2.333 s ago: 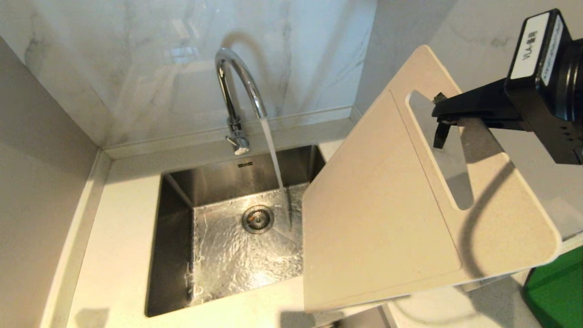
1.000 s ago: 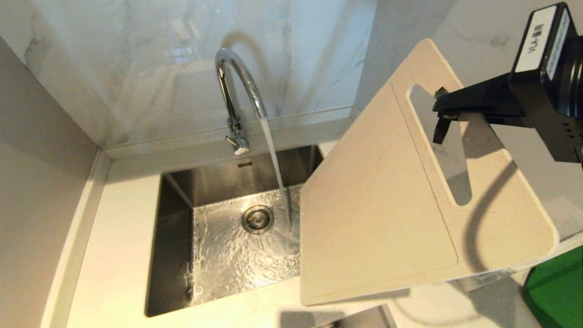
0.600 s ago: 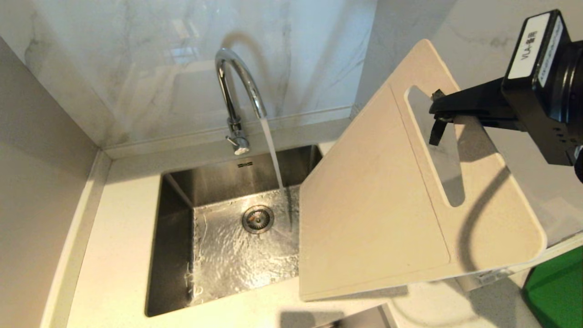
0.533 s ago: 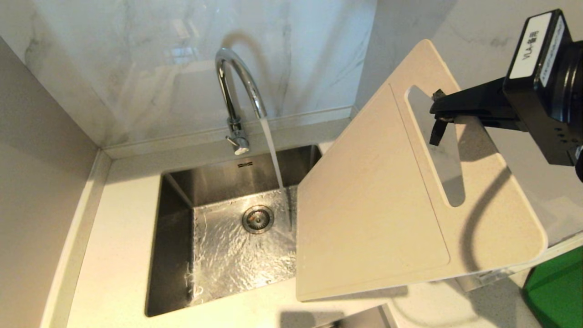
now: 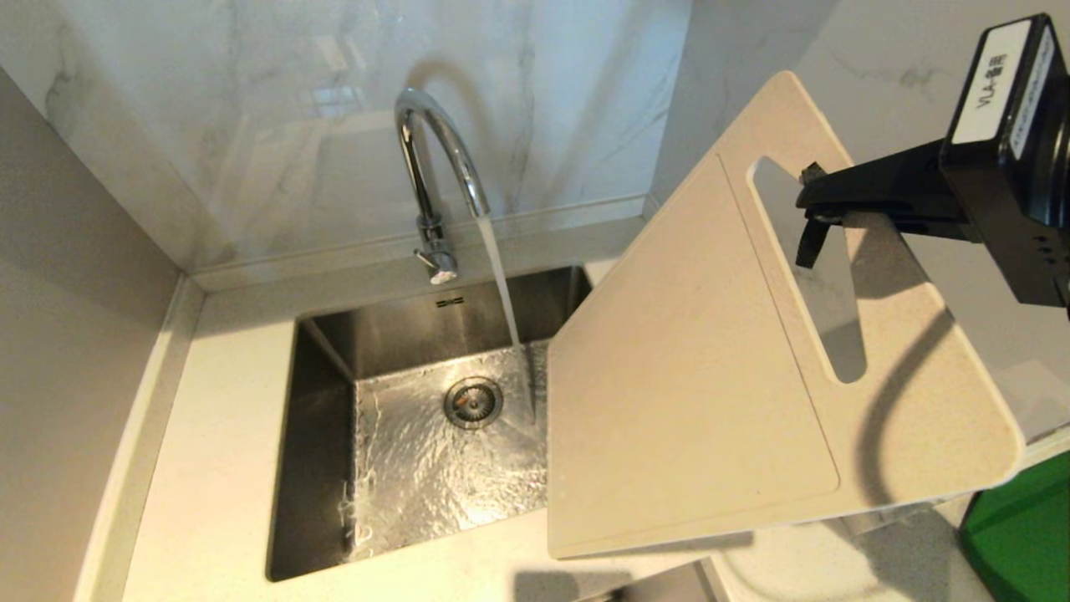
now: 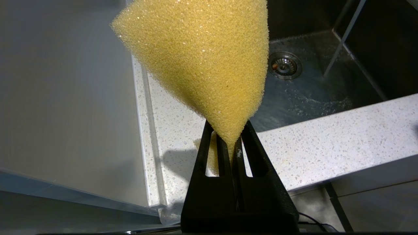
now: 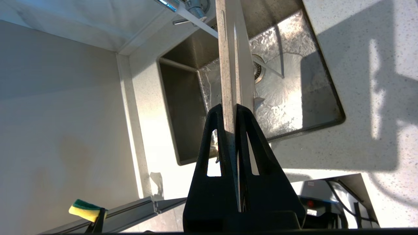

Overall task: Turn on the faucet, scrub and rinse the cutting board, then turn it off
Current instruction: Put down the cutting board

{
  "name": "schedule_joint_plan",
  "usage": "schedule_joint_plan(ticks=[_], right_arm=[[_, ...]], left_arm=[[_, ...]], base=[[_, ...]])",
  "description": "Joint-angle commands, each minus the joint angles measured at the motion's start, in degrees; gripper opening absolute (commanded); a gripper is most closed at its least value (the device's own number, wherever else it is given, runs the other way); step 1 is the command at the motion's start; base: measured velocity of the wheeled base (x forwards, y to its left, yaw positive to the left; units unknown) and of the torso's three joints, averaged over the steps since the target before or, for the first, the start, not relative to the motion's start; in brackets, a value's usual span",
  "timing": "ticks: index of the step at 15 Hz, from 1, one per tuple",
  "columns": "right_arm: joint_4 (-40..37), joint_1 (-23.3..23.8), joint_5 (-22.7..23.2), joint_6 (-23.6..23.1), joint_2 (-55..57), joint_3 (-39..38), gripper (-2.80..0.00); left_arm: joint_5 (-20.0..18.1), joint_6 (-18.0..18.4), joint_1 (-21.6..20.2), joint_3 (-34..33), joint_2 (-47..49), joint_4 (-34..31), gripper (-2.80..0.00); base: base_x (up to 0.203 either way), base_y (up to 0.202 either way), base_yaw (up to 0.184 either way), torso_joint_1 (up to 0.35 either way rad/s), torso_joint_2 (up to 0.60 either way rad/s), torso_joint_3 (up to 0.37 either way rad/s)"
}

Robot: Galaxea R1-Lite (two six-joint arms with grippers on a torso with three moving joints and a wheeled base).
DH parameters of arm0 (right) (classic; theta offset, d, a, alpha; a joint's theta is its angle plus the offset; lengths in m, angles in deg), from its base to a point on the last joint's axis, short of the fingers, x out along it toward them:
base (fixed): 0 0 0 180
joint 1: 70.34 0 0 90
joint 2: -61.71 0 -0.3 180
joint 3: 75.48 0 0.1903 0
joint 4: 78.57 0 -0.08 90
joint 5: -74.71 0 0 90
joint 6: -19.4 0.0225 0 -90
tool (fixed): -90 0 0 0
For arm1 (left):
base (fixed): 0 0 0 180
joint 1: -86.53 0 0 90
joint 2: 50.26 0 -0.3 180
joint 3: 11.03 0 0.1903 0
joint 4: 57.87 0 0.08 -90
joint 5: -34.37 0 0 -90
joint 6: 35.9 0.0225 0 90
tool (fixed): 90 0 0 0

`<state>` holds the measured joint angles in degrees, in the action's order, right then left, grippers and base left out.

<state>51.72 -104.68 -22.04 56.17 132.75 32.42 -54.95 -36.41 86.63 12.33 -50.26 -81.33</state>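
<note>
Water runs from the chrome faucet into the sink. The beige cutting board hangs tilted in the air at the right, its lower corner over the sink's right edge, just right of the stream. My right gripper is shut on the strip beside its slot handle. The right wrist view shows the board edge-on between the right gripper jaws. My left gripper, outside the head view, is shut on a yellow sponge above the counter's front left.
The steel sink has a round drain and a wet floor. Speckled countertop surrounds it, with marble walls behind and at the right. A green object lies at the near right. The faucet's stubby lever points left.
The held board has wobbled a little left and back again. Water keeps running, and nothing else has changed.
</note>
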Motion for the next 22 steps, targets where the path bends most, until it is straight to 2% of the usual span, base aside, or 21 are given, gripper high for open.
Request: schedule_joint_plan(ticks=[1, 7, 12, 14, 18, 22], right_arm=[[-0.2, -0.02, -0.19, 0.06, -0.11, -0.42, -2.8], [-0.55, -0.02, -0.28, 0.33, -0.81, -2.82, -2.8], [-0.03, 0.04, -0.47, 0.32, -2.02, -7.97, -2.8], [0.19, 1.03, -0.49, -1.54, -2.54, -10.11, -2.8], [4.33, 2.18, -2.62, -3.24, -3.98, -15.73, -2.8], [4.63, 2.37, -5.55, -3.25, -7.02, -21.81, -2.8]], left_arm=[[0.02, -0.02, -0.01, -0.09, 0.09, 0.01, -2.8], [0.02, -0.02, -0.01, -0.09, 0.09, 0.01, -2.8], [0.02, -0.02, -0.01, -0.08, 0.09, 0.01, -2.8], [0.02, -0.02, -0.01, -0.09, 0.09, 0.01, -2.8], [0.02, -0.02, -0.01, -0.09, 0.09, 0.01, -2.8], [0.02, -0.02, -0.01, -0.09, 0.09, 0.01, -2.8]], base=[[0.0, 0.0, 0.0, 0.0, 0.0, 0.0], [0.0, 0.0, 0.0, 0.0, 0.0, 0.0], [0.0, 0.0, 0.0, 0.0, 0.0, 0.0], [0.0, 0.0, 0.0, 0.0, 0.0, 0.0], [0.0, 0.0, 0.0, 0.0, 0.0, 0.0], [0.0, 0.0, 0.0, 0.0, 0.0, 0.0]])
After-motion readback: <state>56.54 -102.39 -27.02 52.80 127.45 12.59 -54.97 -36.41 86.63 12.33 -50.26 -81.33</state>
